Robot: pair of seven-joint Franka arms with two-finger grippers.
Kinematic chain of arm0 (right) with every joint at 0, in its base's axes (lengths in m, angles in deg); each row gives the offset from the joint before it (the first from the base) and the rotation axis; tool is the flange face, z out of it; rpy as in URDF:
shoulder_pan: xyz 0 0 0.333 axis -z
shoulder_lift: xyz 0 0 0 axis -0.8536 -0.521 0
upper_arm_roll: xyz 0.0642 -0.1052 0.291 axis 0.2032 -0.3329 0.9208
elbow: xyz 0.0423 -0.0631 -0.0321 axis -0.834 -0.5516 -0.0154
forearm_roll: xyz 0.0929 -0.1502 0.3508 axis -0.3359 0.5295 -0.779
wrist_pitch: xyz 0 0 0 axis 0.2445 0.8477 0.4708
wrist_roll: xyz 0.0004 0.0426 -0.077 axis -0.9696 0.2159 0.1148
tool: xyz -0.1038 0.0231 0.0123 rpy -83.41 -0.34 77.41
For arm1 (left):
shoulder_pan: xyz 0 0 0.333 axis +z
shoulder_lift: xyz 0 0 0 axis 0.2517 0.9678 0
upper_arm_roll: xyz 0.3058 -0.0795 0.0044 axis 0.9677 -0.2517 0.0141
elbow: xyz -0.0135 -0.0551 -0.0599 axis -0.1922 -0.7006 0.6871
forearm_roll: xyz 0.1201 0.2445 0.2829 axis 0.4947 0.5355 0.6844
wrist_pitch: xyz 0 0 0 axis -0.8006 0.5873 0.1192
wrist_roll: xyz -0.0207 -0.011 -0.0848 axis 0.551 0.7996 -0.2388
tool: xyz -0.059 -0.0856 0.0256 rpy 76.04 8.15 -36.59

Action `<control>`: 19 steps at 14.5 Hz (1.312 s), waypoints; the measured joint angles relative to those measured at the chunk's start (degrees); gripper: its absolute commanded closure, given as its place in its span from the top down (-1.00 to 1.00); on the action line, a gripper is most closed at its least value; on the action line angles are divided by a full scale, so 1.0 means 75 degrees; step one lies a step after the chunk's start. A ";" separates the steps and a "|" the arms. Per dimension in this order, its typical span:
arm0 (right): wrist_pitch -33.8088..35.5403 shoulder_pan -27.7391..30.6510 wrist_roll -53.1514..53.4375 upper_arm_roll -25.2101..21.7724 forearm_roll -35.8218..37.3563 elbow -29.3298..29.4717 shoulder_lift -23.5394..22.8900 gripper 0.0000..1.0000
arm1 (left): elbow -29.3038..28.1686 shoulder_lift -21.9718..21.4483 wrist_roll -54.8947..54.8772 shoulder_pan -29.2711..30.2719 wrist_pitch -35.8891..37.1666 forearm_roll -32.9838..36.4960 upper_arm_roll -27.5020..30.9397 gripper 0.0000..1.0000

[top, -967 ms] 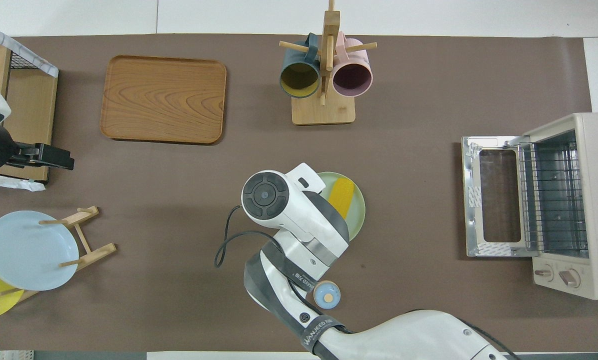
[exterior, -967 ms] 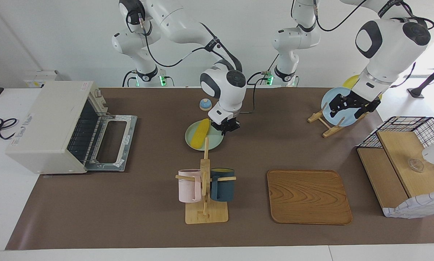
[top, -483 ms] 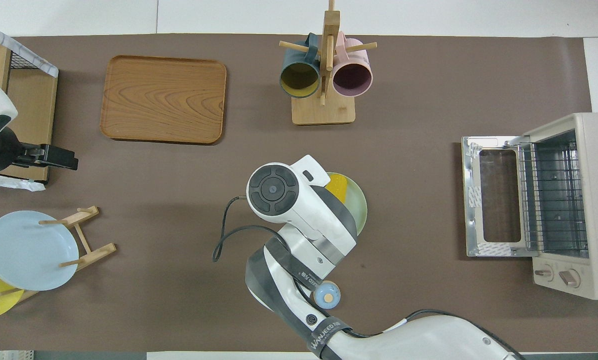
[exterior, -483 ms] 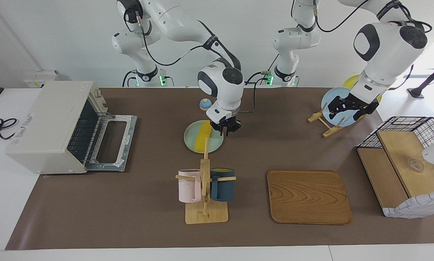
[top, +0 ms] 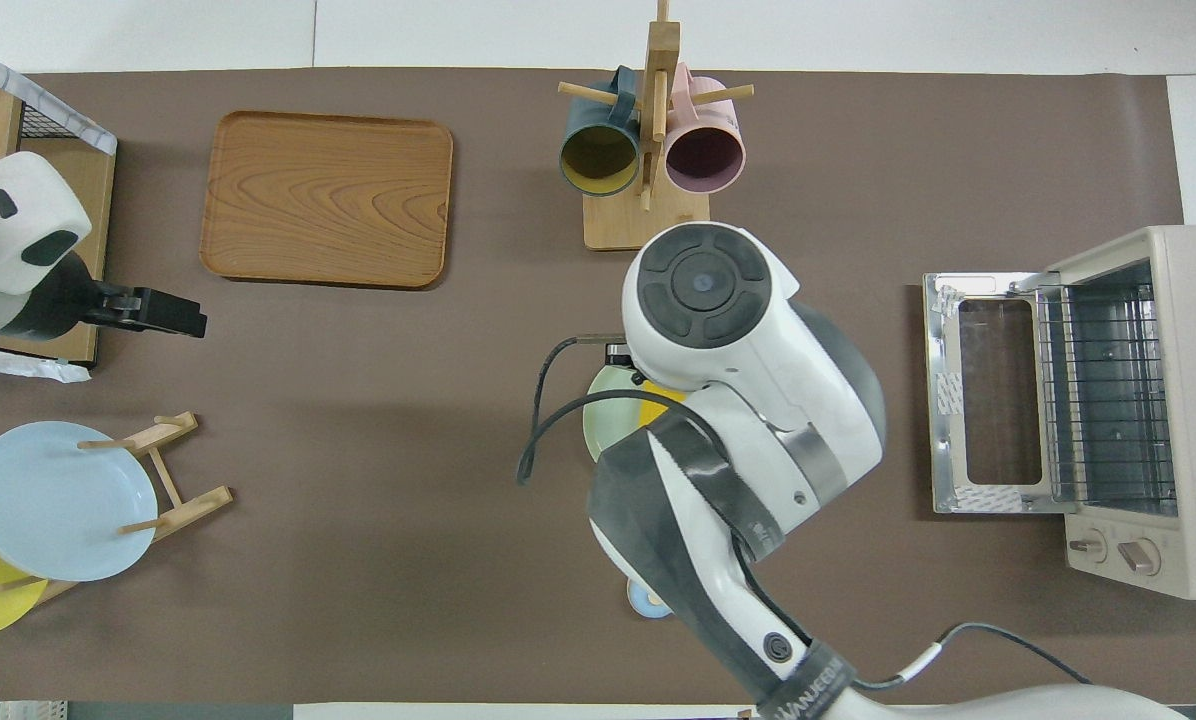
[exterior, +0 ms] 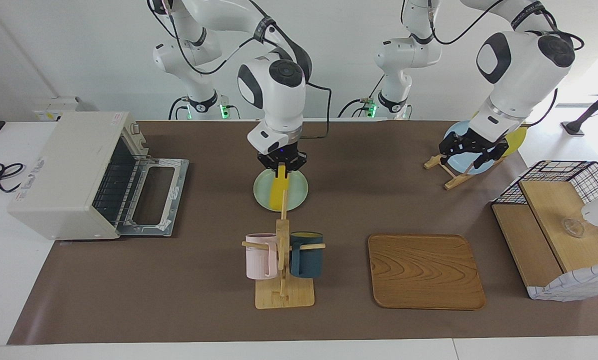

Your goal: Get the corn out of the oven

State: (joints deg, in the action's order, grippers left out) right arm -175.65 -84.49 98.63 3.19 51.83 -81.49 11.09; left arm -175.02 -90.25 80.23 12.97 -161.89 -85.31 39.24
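Note:
The yellow corn [exterior: 280, 192] shows lengthwise across a pale green plate [exterior: 264, 194] in the middle of the table. Its tip reaches the plate's rim farthest from the robots. My right gripper [exterior: 281, 165] hangs raised over the corn's other end; whether it touches the corn I cannot tell. In the overhead view the right arm covers nearly all of the corn and much of the plate [top: 606, 425]. The off-white oven [exterior: 64, 172] [top: 1173, 400] stands at the right arm's end of the table, door [exterior: 151, 197] dropped open, rack bare. My left gripper [exterior: 471, 150] [top: 193, 320] is open over the table between the shelf and the plate stand.
A wooden mug rack [exterior: 283, 295] with a pink and a dark blue mug stands farther from the robots than the plate. A wooden tray [exterior: 425, 271] lies beside it. A blue plate [exterior: 454, 139] leans in a stand, and a wire-framed wooden shelf [exterior: 554, 220] fills the left arm's end.
The right arm has risen and swung toward the oven's end, bringing its gripper from beside the plate to over the corn. The corn has turned from slanted to straight. The left gripper shifted slightly.

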 measured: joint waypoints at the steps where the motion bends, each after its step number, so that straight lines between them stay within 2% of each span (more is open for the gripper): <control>1: 0.0391 0.0229 -0.0407 -0.0002 0.0000 0.0001 0.0231 -0.47 | -0.0009 0.0055 0.0012 -0.0260 -0.0045 -0.0175 -0.0008 1.00; 4: 0.1343 0.0958 -0.1524 -0.0012 0.0000 -0.0003 0.0797 -0.44 | -0.0036 0.0276 0.0100 -0.0917 -0.0191 -0.0545 -0.0030 1.00; 7: 0.2028 0.1816 -0.2704 -0.0020 0.0000 -0.0007 0.1205 -0.27 | -0.0061 0.0592 0.0539 -0.1669 -0.0488 -0.0706 -0.0040 1.00; 8: 0.2217 0.2076 -0.3059 -0.0025 0.0000 -0.0007 0.1331 -0.20 | -0.0074 0.0761 0.0841 -0.1993 -0.0727 -0.0763 -0.0044 1.00; 13: 0.2821 0.2738 -0.3958 -0.0040 -0.0031 -0.0009 0.1894 -0.18 | -0.0160 0.1528 0.2664 -0.3490 -0.2209 -0.0788 -0.0061 1.00; 14: 0.2866 0.2821 -0.3980 -0.0041 -0.0192 -0.0012 0.1930 -0.18 | -0.0164 0.1670 0.2958 -0.3733 -0.2453 -0.0790 -0.0061 1.00; 16: 0.2876 0.2985 -0.3985 -0.0070 -0.0572 -0.0013 0.1932 -0.49 | -0.0171 0.2034 0.3448 -0.4233 -0.3009 -0.0790 -0.0061 1.00; 17: 0.2876 0.3070 -0.4015 -0.0095 -0.0655 -0.0014 0.1928 -0.53 | -0.0162 0.2245 0.3665 -0.4484 -0.3244 -0.0790 -0.0059 1.00; 19: 0.2872 0.3142 -0.4115 -0.0134 -0.0709 -0.0012 0.1916 -0.48 | -0.0019 0.2684 0.4088 -0.4953 -0.3515 -0.0790 -0.0053 1.00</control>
State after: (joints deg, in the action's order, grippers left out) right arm -154.11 -60.93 67.77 2.19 46.52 -81.58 25.46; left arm -175.16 -70.12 110.89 -24.18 -188.25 -91.24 38.84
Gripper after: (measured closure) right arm 0.736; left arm 0.000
